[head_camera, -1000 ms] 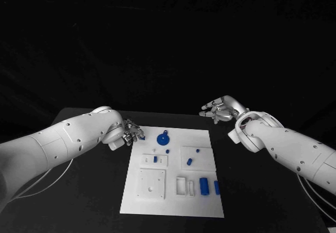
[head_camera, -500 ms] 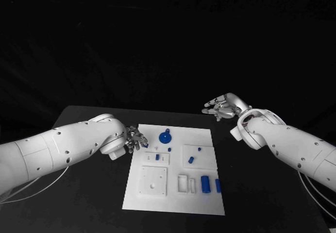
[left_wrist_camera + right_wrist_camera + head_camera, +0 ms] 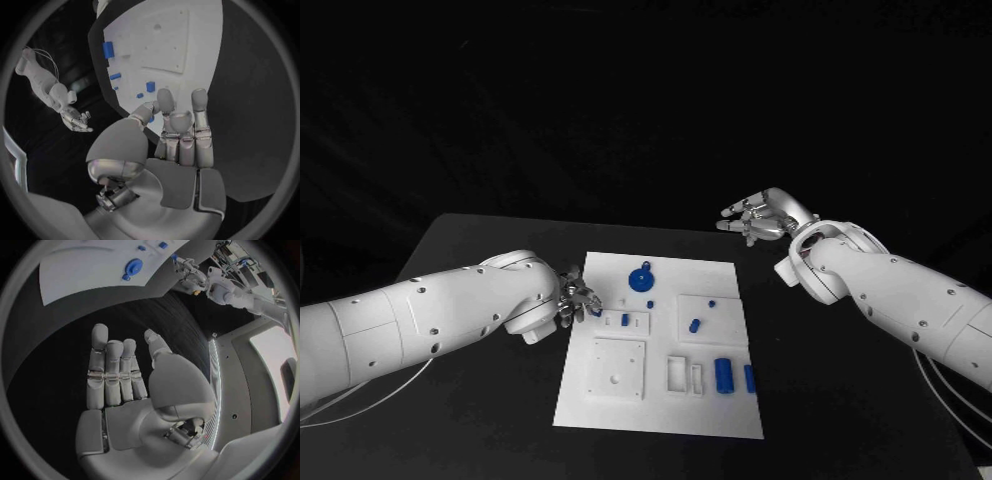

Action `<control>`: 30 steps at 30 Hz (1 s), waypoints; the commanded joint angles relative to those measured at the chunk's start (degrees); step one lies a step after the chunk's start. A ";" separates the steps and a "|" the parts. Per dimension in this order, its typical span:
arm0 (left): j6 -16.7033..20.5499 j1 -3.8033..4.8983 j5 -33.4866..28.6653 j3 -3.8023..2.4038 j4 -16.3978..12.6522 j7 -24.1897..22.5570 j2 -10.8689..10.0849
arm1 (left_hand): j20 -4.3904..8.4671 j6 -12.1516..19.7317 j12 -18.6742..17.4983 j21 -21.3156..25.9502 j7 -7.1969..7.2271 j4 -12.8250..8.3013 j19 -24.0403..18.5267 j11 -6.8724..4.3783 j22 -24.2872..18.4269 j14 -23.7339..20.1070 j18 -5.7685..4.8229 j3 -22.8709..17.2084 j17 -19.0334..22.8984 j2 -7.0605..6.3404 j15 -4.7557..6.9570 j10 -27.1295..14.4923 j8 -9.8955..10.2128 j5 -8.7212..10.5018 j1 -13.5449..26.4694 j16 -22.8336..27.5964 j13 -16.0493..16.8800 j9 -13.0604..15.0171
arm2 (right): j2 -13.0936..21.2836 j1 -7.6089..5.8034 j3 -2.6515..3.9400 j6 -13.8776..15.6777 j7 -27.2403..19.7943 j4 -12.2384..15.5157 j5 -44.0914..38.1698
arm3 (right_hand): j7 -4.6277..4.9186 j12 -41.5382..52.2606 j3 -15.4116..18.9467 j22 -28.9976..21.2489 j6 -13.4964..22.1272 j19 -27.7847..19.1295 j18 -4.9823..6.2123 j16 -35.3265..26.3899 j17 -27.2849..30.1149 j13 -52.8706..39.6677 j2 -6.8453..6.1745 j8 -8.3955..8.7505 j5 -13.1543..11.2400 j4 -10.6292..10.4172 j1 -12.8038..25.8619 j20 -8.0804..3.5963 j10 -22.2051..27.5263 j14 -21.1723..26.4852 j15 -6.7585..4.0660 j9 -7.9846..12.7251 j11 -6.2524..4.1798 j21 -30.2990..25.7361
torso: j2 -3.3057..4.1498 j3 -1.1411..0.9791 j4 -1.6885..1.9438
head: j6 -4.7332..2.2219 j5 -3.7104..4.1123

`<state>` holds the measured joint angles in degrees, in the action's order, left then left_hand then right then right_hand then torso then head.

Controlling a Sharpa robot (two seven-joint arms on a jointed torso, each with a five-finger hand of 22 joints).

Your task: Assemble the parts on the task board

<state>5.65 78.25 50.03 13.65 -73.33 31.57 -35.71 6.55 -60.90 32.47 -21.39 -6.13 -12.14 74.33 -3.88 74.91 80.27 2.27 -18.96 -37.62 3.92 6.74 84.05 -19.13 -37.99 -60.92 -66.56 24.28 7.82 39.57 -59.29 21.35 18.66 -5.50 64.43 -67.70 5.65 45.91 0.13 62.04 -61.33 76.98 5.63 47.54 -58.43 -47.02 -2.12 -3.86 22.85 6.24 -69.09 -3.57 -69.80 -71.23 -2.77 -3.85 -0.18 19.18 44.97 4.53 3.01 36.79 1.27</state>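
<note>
Two white arms reach in over the black table (image 3: 473, 240), one from each side. The left arm (image 3: 416, 325) lies low along the left side of the task board (image 3: 661, 420), and the right arm (image 3: 906, 300) comes from the right and is raised above the far right part of the table.

The task board is a white plate in the middle of the table, with its long side running away from the robot. On its far end lies a round blue part (image 3: 642, 279) with a small tab. Nearer to the robot, two long blue parts (image 3: 723, 374) lie side by side close to the right edge of the board, and some small blue pieces (image 3: 694, 325) sit in the middle area on raised white blocks.

The left hand (image 3: 574, 297) is at the left edge of the board, near its far end. Its fingers (image 3: 199, 107) are curled nearly shut, and a small blue piece is held between them. The right hand (image 3: 759, 216) is beyond the far right corner of the board, well apart from it, with fingers (image 3: 100, 352) stretched out and the palm holding nothing
</note>
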 commanded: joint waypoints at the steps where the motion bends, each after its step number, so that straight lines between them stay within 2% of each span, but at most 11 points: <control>1: 1.67 -0.54 1.29 0.07 0.22 -0.18 0.57 | -0.22 -6.63 0.36 -0.29 6.06 -0.06 0.06 -0.37 1.06 0.33 1.19 -0.07 -0.26 0.52 -0.04 2.53 0.12 -0.39 -0.24 -0.02 -0.09 9.56 | -0.06 0.01 0.02 -0.50 -0.69 0.00 0.04 | 0.07 0.05 -0.05 0.10 0.32 0.26 0.18 0.27 0.05 0.03 -0.22 0.27 0.22 -0.13 -0.02 -0.05 -0.32 0.17 0.13 0.00 0.07 -0.23 | 0.06 0.00 -0.06 | 0.07 -0.01; 7: 2.11 -1.49 1.75 0.13 0.90 -0.61 1.42 | -0.33 -6.95 0.64 -0.38 6.22 -0.07 0.14 -0.44 1.04 0.54 1.33 0.01 -0.85 0.43 0.00 2.54 -0.14 -0.49 -0.01 -0.01 -0.17 9.89 | -0.09 0.01 0.02 -0.52 -0.71 -0.02 0.05 | 0.07 0.05 -0.05 0.10 0.32 0.26 0.18 0.27 0.05 0.03 -0.22 0.27 0.22 -0.13 -0.02 -0.05 -0.32 0.17 0.13 0.00 0.07 -0.23 | 0.08 -0.02 -0.04 | 0.14 0.26; 18: 2.10 -2.60 2.46 0.13 2.02 -1.07 2.48 | -0.50 -7.01 1.25 -0.53 6.37 -0.04 0.25 -0.52 1.03 0.90 1.51 0.01 -2.17 0.42 0.03 2.56 -0.49 -0.36 0.26 -0.20 -0.21 10.96 | -0.11 0.02 0.02 -0.51 -0.77 0.12 0.07 | 0.07 0.05 -0.10 0.18 0.34 0.30 0.18 0.26 0.06 0.03 -0.18 0.28 0.34 -0.04 0.00 -0.06 -0.33 0.16 0.13 0.01 0.05 -0.30 | 0.06 -0.09 -0.03 | 0.08 0.60; 30: 2.17 -2.97 2.99 0.11 3.32 -1.52 3.49 | -0.54 -7.02 1.31 -0.55 6.41 0.04 0.25 -0.52 1.02 0.94 1.56 0.06 -2.38 0.40 0.03 2.56 -0.51 -0.23 0.30 -0.16 -0.26 11.22 | -0.10 0.02 0.02 -0.48 -0.83 0.18 0.11 | 0.07 0.05 -0.10 0.18 0.34 0.30 0.18 0.26 0.06 0.03 -0.18 0.28 0.34 -0.04 0.00 -0.06 -0.33 0.16 0.13 0.01 0.05 -0.30 | 0.09 -0.05 -0.03 | -0.10 0.85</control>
<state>7.43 75.39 52.37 13.75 -70.13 30.86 -32.42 6.35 -61.23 33.50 -21.61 -6.17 -12.18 74.53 -4.00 74.93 80.67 3.09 -18.83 -39.95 3.81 6.72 83.90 -19.46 -38.31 -60.81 -66.56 24.07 8.35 39.51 -59.28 21.35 18.63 -5.68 64.50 -67.65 5.70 45.91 0.13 62.16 -61.27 76.97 5.63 47.54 -58.43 -47.02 -2.12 -3.86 22.85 6.24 -69.09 -3.58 -69.80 -71.23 -2.77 -3.85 -0.18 19.19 45.04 4.46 2.97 36.73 2.10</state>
